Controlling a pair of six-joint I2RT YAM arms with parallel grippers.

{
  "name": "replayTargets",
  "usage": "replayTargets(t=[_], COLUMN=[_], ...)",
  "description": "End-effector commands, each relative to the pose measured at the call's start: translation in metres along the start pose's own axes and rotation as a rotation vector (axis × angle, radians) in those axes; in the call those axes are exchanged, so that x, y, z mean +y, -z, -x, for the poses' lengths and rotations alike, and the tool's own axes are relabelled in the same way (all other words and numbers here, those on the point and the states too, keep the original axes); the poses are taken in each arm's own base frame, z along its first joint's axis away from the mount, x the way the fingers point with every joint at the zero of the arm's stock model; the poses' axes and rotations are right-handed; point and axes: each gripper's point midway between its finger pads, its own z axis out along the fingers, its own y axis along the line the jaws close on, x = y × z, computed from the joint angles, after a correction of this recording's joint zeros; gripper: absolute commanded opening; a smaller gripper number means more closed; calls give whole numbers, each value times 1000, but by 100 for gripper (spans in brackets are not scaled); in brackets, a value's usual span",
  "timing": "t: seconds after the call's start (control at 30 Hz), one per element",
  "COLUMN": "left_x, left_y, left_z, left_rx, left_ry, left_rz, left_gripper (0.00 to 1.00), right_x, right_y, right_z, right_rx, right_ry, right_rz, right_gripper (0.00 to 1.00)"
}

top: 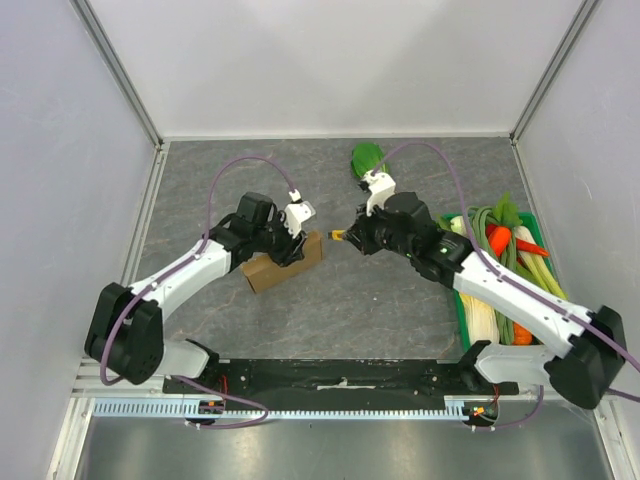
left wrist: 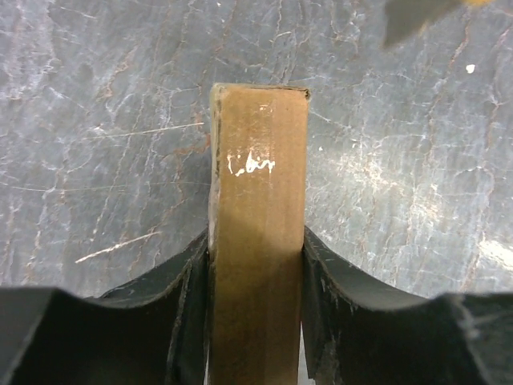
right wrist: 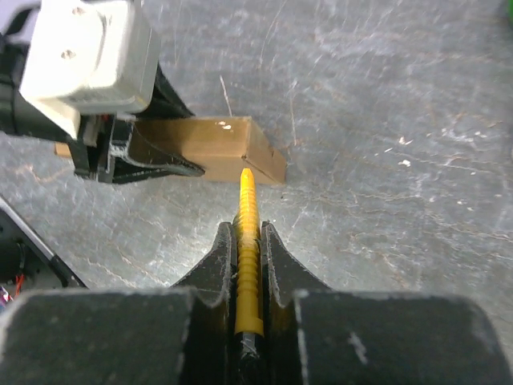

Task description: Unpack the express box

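The express box is a small plain brown cardboard box lying on the grey table, left of centre. My left gripper is shut on it across its width; the left wrist view shows the box pinched between both black fingers. My right gripper is shut on a yellow ridged cutter. Its pointed tip aims at the near right corner of the box, close to its top edge, while the top view shows a small gap between tip and box.
A green vegetable crate stands at the right edge, holding leeks, carrots and greens. A green leafy vegetable lies at the back, behind the right arm. The left arm's white wrist block sits over the box.
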Motion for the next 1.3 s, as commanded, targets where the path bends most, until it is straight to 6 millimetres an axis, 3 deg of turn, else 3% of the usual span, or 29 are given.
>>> replayTargets(t=[0.0, 0.2, 0.37, 0.57, 0.9, 0.93, 0.97, 1.03, 1.13, 1.27], left_x=[8, -7, -29, -42, -46, -45, -44, -41, -37, -27], left_y=[9, 12, 10, -1, -10, -10, -9, -7, -4, -1], left_z=[18, 14, 2, -30, -46, -46, -43, -37, -29, -16], left_rx=[-70, -69, -55, 43, 98, 98, 93, 76, 50, 17], left_ry=[-47, -59, -57, 11, 10, 7, 3, -4, -32, -142], left_rz=[141, 206, 200, 160, 147, 152, 158, 175, 200, 267], left_gripper=[36, 26, 26, 40, 54, 53, 43, 35, 32, 32], right_x=[-16, -21, -19, 0, -2, -2, -2, -3, -4, -21], right_y=[22, 22, 18, 15, 20, 20, 21, 21, 23, 26], right_z=[26, 27, 16, -2, -5, -5, -4, -3, -2, 5], right_rx=[-127, -145, -128, -90, -99, -98, -103, -105, -112, -154], right_ry=[-35, -40, -52, 1, 13, 11, 10, 11, 10, -8], right_rz=[-102, -127, -101, 36, 35, 33, 33, 24, 18, -75], right_gripper=[0, 0, 0, 0, 0, 0, 0, 0, 0, 0])
